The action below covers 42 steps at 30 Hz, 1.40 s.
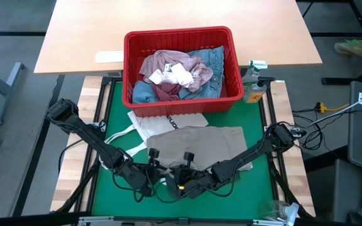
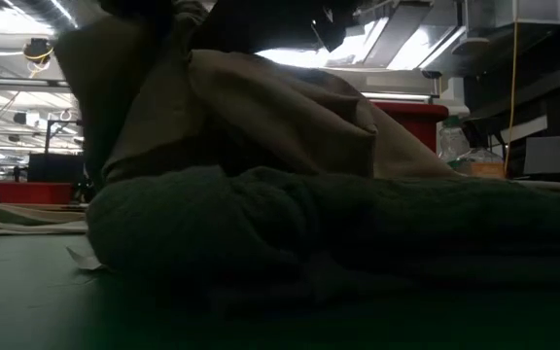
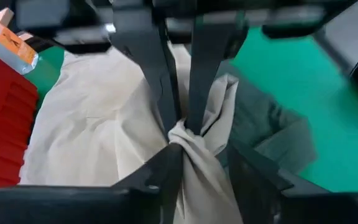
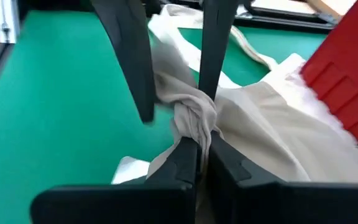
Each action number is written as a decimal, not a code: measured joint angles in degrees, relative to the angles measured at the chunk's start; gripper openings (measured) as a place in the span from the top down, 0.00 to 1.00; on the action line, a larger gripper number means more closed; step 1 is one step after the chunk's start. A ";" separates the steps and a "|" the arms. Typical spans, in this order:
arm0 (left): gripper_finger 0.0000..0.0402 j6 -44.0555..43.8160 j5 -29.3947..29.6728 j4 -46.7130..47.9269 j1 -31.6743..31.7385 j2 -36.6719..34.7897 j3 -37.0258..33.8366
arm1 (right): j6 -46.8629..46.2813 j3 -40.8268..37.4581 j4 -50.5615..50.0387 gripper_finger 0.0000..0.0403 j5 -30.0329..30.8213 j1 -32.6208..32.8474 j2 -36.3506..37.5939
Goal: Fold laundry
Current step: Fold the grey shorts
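The beige trousers [image 1: 200, 141] lie spread on the green mat in front of the red basket, and their near part is gathered up into a bunch [image 2: 261, 97]. My right gripper [image 4: 197, 146] is shut on that bunch near the table's front edge [image 1: 190, 181]. My left gripper [image 3: 201, 155] is open, with one finger on either side of the same bunch [image 1: 162, 176]. A dark green top [image 3: 272, 124] lies crumpled on the mat beside the grippers and fills the foreground of the low view [image 2: 309, 224]. My left gripper stands open around the bunch; I cannot tell whether its fingers [image 3: 160, 174] touch the cloth. My right gripper pinches a twisted bunch of the trousers' cloth [image 4: 194, 118] between its two fingers, several layers gathered. The fingers slant down from the near right. The bunch is raised; the rest drapes down onto the mat.
The red basket [image 1: 231, 63] at the far middle holds a mottled pink top [image 1: 168, 63], light blue denim [image 1: 209, 59] and white socks [image 1: 175, 75]. A white tote bag [image 1: 146, 125] lies left of the trousers. A bottle [image 1: 253, 85] stands right of the basket.
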<state>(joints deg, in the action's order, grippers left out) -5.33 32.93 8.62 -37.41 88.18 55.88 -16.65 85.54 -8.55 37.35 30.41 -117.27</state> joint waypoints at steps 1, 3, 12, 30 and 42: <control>0.67 -1.16 0.73 0.23 -0.67 -0.45 0.03 | -0.01 -0.01 -0.31 0.96 -0.08 -0.02 0.00; 0.65 -4.06 2.16 1.08 -1.93 -1.48 0.26 | -0.01 -0.11 -0.75 0.97 -0.14 -0.11 -0.22; 0.66 -17.54 3.14 11.49 -7.17 -5.87 0.25 | -0.01 -0.13 -0.62 0.96 -0.84 -0.11 -0.20; 0.68 -34.65 6.59 27.74 -10.11 -1.44 -6.64 | 0.01 -0.11 -0.55 0.97 -1.51 -0.09 -0.11; 0.43 -30.30 1.60 26.46 -2.59 -1.11 -6.96 | -0.01 -0.07 -0.51 0.96 -2.00 -0.09 -0.11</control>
<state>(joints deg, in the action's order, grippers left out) -35.63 34.54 35.08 -40.00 87.07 48.93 -16.66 85.47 -9.06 35.35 30.33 -117.38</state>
